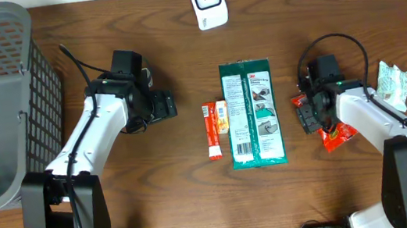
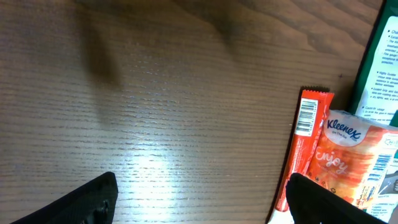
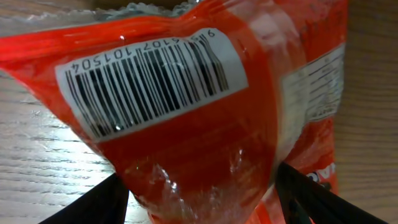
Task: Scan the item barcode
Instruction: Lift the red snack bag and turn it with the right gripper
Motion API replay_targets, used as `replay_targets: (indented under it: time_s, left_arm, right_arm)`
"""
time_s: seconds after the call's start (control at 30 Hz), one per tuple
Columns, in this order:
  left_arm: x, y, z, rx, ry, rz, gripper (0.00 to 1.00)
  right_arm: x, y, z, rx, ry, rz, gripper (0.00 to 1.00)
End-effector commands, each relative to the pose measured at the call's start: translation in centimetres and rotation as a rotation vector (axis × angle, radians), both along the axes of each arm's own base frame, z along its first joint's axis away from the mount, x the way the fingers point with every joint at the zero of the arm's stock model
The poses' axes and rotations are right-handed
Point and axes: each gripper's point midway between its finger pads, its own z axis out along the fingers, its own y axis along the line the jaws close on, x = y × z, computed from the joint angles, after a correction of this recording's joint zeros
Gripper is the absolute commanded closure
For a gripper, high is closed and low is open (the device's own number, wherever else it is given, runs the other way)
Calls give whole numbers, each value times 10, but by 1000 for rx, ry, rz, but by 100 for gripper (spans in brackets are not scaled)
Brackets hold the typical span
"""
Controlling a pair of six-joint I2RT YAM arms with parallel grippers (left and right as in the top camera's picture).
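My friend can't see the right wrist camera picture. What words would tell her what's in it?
A shiny red packet fills the picture, its black-and-white barcode facing the camera. It sits between the right gripper's two black fingertips, over a wooden table.

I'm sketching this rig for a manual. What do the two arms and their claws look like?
Both the left arm and the right arm have white shells on the long links, with black joints between them. Black cables loop off each. The left claw and right claw are black and two-fingered. A small green light shows on the right arm.
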Motion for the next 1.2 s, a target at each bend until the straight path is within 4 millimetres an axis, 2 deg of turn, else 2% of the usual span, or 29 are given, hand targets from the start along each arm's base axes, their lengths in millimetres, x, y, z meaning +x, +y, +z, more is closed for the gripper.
replay_targets:
  time_s: [0.0, 0.13, 0.27, 0.33, 0.43, 0.47, 0.5, 0.63, 0.67, 0.77, 0.83, 0.93, 1.1, 1.17]
  left_arm:
    - [3, -1, 10, -11, -28, -11, 13]
    - [3, -1, 10, -11, -28, -11, 13]
    - [3, -1, 10, -11, -29, -11, 13]
    - [3, -1, 10, -11, -28, -11, 13]
    - [3, -1, 10, -11, -29, -11, 13]
    - [3, -1, 10, -11, -29, -11, 13]
    - [3, -1, 10, -11, -29, -11, 13]
    - [3, -1, 10, -11, -29, -11, 13]
    - [3, -1, 10, -11, -28, -11, 13]
    - [3, -1, 10, -11, -28, -11, 13]
    - [3, -1, 10, -11, -28, -11, 13]
    - [3, -1, 10, -11, -28, -11, 13]
    - [3, -1, 10, -11, -28, -11, 13]
    - [3, -1, 10, -11, -28, -11, 13]
  right_arm:
    - [-17, 12, -15, 66, 53, 2, 32]
    - [-14, 28, -15, 157, 47, 15, 52]
    - [-11, 28, -13, 159, 36, 15, 54]
    - [-1, 34, -6, 193, 10, -14, 55]
    - [18, 64, 13, 374, -31, -41, 52]
    - [27, 76, 24, 448, -45, -61, 48]
    - [28, 79, 31, 469, -38, -64, 47]
    - [38, 78, 73, 468, -27, -68, 42]
    - [43, 76, 93, 467, -34, -64, 34]
    - [48, 67, 110, 436, -49, -21, 27]
    - [51, 54, 109, 409, -60, -26, 20]
    - [50, 39, 99, 402, -40, -52, 20]
    - [38, 11, 64, 396, 2, -103, 21]
    - [28, 7, 48, 391, 21, -83, 21]
